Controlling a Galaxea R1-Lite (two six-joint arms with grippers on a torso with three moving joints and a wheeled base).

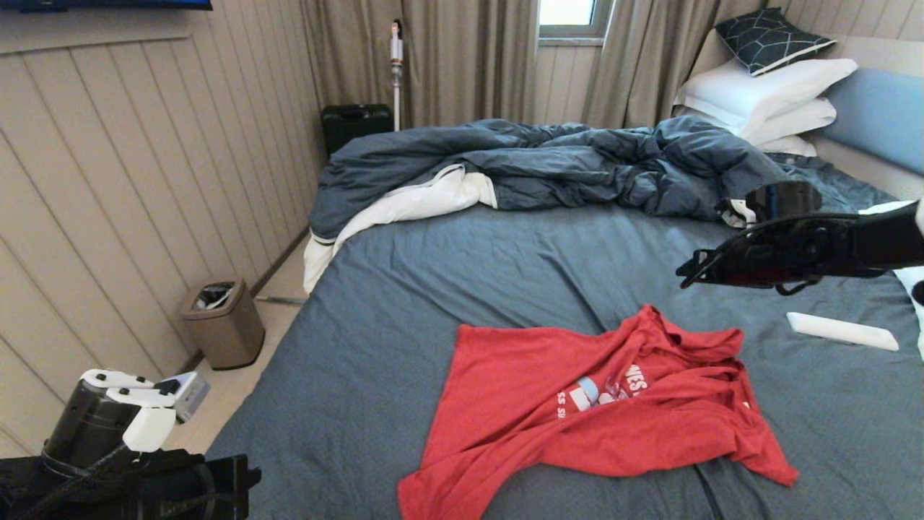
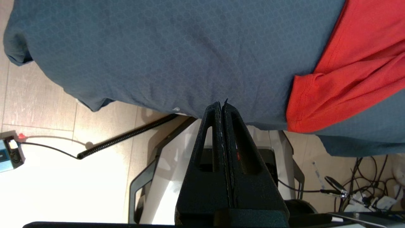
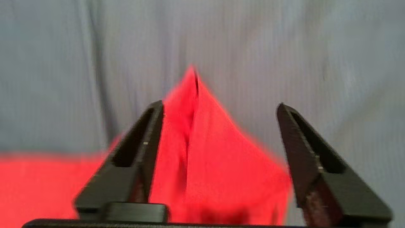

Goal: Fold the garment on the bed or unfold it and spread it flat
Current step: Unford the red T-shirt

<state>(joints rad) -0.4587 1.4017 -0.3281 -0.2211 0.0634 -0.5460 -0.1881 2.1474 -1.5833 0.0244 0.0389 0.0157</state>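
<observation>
Garment (image 1: pixel 577 412) lettering half hidden in folds

The bed (image 1: pixel 447 289) carries the rumpled red garment (image 1: pixel 577 412) near its foot, a dark duvet (image 1: pixel 548 162) behind, white pillows (image 1: pixel 765 97) and a white bar (image 1: pixel 841 331).

We lose the garment (image 1: pixel 577 412) at the head view's bottom edge, lower centre, and its lettering is folded under, only fragments legible. The right wrist view is smeared, so its red peak (image 3: pixel 202 142) shows no seams. The left pincer (image 1: pixel 216 480) sits half cut off at lower left.
</observation>
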